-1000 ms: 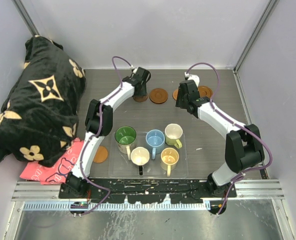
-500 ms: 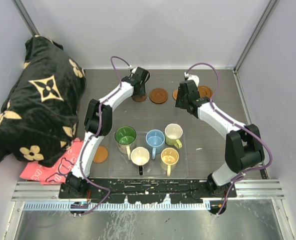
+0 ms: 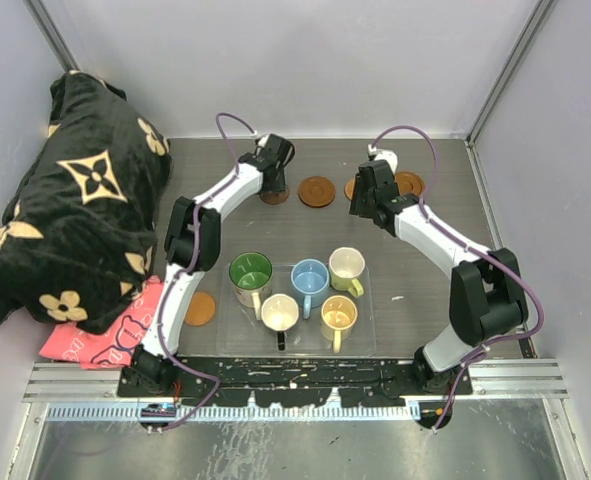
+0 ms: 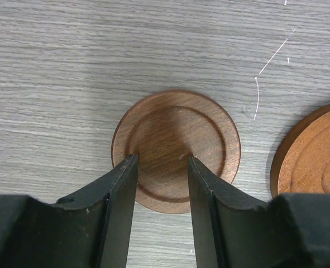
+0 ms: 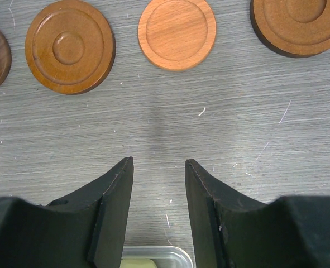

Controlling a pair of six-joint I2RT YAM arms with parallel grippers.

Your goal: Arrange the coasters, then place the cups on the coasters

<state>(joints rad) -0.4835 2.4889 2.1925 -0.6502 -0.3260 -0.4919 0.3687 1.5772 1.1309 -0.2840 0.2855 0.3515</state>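
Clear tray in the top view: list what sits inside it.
Five mugs stand in the clear tray: the green mug, light blue mug, cream mug, white-inside mug and yellow mug. Nothing else shows there; the tray floor under each mug is covered.

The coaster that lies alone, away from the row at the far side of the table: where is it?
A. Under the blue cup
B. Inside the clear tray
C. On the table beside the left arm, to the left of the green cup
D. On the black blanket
C: in the top view the lone coaster lies flat on the table, next to the left arm, with the green cup to its right and no cup on it.
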